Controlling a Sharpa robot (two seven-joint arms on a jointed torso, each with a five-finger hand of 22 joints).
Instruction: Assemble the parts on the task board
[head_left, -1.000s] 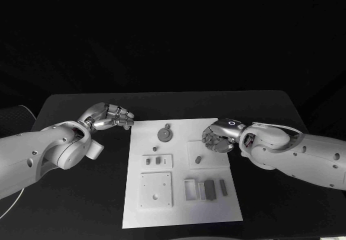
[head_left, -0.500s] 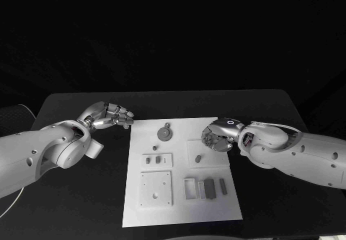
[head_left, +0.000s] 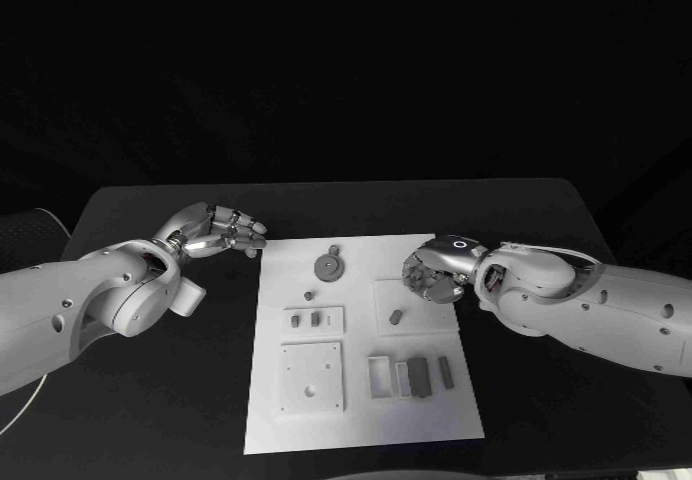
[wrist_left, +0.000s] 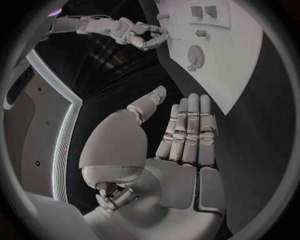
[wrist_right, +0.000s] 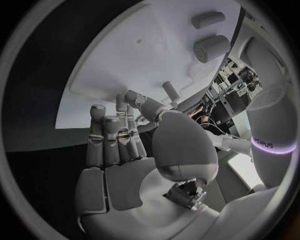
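A: Parts (head_left: 395, 318) lie loose on the task board (head_left: 364, 430). Both hands empty: left hand (head_left: 219, 233) beside its far corner, right hand (head_left: 431, 278) over its edge, fingers curled.

B: Pick-up stage, I'd judge; next, right lowers onto that small piece.

right hand (head_left: 433, 277) covers task board (head_left: 361, 400) edge, small parts' (head_left: 307, 321) shapes unclear

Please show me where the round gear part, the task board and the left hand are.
round gear part (head_left: 330, 267), head view, its centre.
task board (head_left: 361, 425), head view, bare near edge.
left hand (head_left: 221, 233), head view, middle of the hand.
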